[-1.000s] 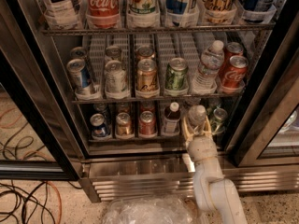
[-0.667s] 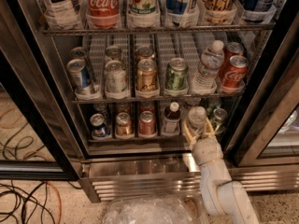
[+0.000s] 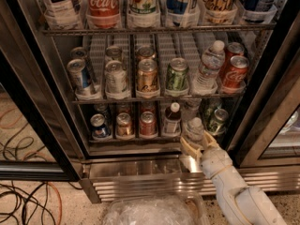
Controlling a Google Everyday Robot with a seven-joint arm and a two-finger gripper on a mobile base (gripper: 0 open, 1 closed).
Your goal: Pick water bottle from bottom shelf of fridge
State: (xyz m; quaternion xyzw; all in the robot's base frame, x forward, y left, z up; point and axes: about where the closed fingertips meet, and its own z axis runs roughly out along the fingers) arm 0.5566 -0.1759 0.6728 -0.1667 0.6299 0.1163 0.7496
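Note:
The fridge (image 3: 140,184) stands open in front of me. The small clear water bottle (image 3: 193,128) with a white cap is at the front of the bottom shelf (image 3: 133,147), right of centre. My gripper (image 3: 197,143) reaches up from the lower right. Its tan fingers (image 3: 185,150) sit on either side of the bottle's lower body and are shut on it. The bottle stands upright at the shelf's front lip, and its base is hidden by the gripper.
On the bottom shelf are a blue can (image 3: 98,125), a gold can (image 3: 124,124), a red can (image 3: 147,123), a dark-liquid bottle (image 3: 172,118) and a green can (image 3: 218,120). A taller clear bottle (image 3: 208,67) stands on the middle shelf. A clear plastic bag (image 3: 154,212) lies below, with cables (image 3: 23,200) at left.
The gripper and the water bottle have shifted slightly down and outward toward the shelf's front lip. The arm has swung a little to the right.

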